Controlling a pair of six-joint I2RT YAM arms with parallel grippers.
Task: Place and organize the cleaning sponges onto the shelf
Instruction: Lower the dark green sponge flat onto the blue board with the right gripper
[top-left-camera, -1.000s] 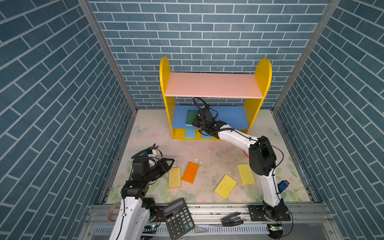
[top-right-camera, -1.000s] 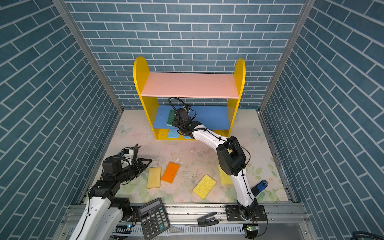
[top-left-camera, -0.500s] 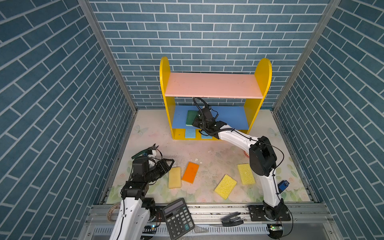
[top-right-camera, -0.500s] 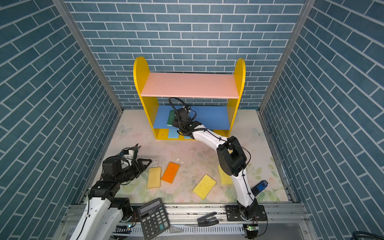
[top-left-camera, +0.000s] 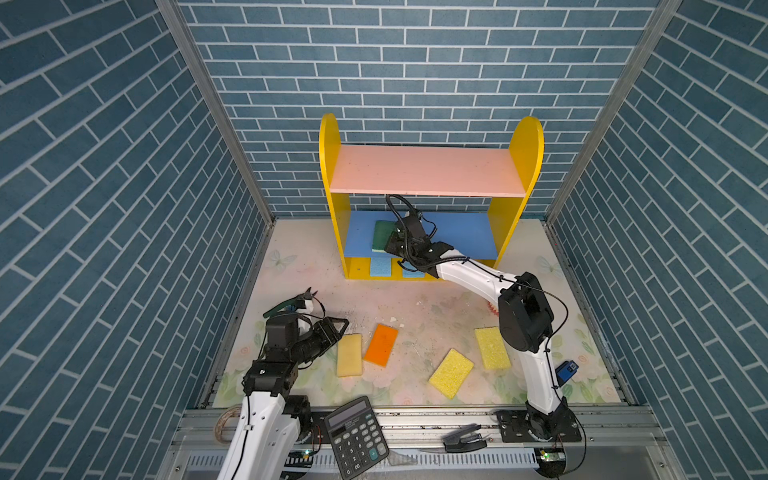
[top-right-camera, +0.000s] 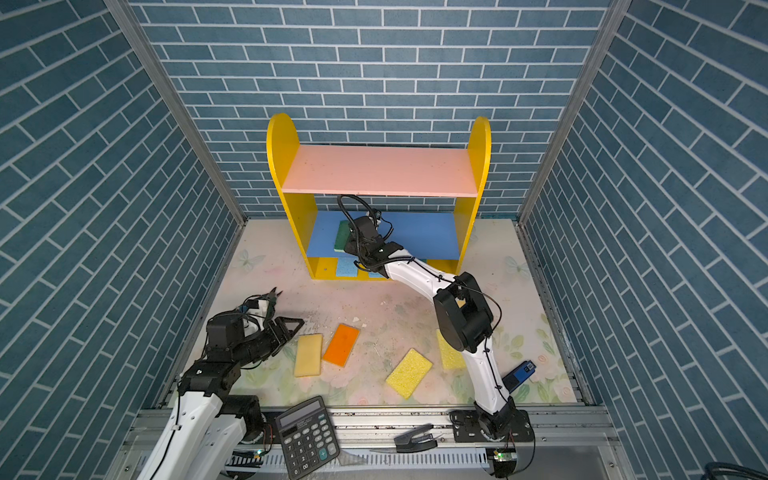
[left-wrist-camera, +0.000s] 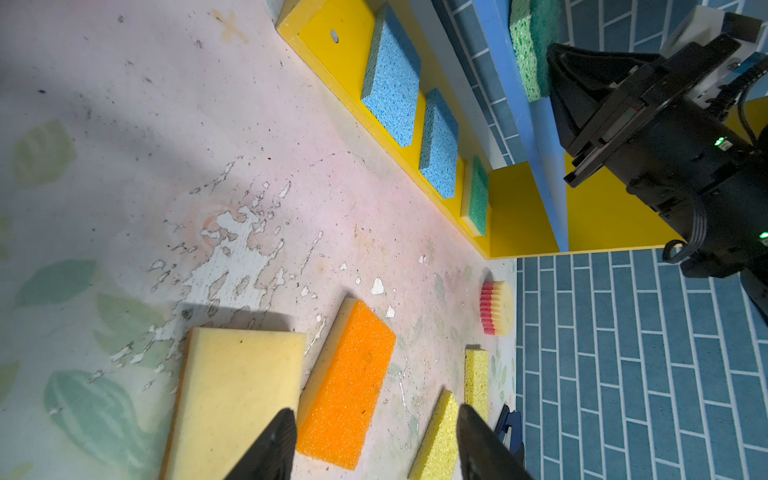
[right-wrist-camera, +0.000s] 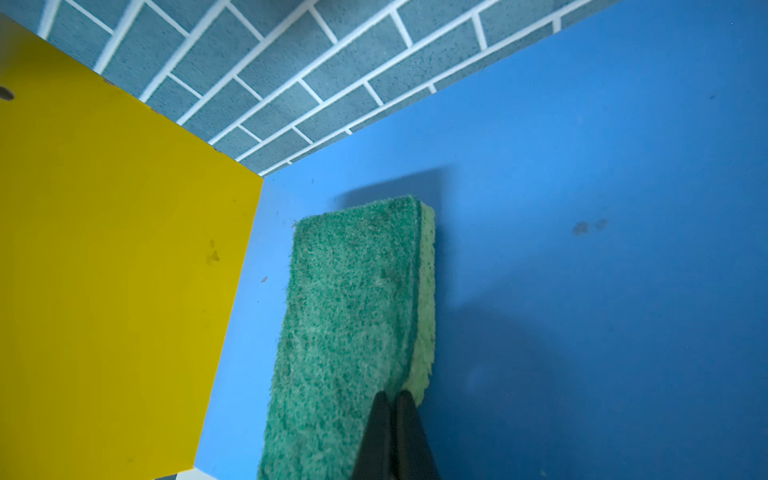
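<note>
The right tool (right-wrist-camera: 392, 400) is seen closed, its fingertips pressed together with nothing between them, at the near end of the dark green sponge (right-wrist-camera: 349, 324). Whether the sponge is actually touched cannot be told. That sponge is laid flat on the blue middle board (top-left-camera: 457, 232) of the shelf (top-left-camera: 424, 170), close to a yellow side panel (right-wrist-camera: 104, 270). On the yellow base (left-wrist-camera: 332, 62) beneath, two light blue sponges (left-wrist-camera: 392, 79) (left-wrist-camera: 440, 145) and a green-topped sponge (left-wrist-camera: 478, 199) are lined up in a row.

The left tool (left-wrist-camera: 374, 444) is held open above the table (top-left-camera: 316, 270), with nothing between its fingers. Just beside it a pale yellow sponge (top-left-camera: 349, 354) and an orange sponge (top-left-camera: 381, 345) are lying flat, near each other. Further across the table two bright yellow sponges (top-left-camera: 451, 372) (top-left-camera: 492, 348) are found near the right arm. The round sponge (left-wrist-camera: 496, 307) is seen edge-on beyond them, between the loose sponges and the shelf. A black calculator (top-left-camera: 356, 440) is resting on the front rail.
</note>
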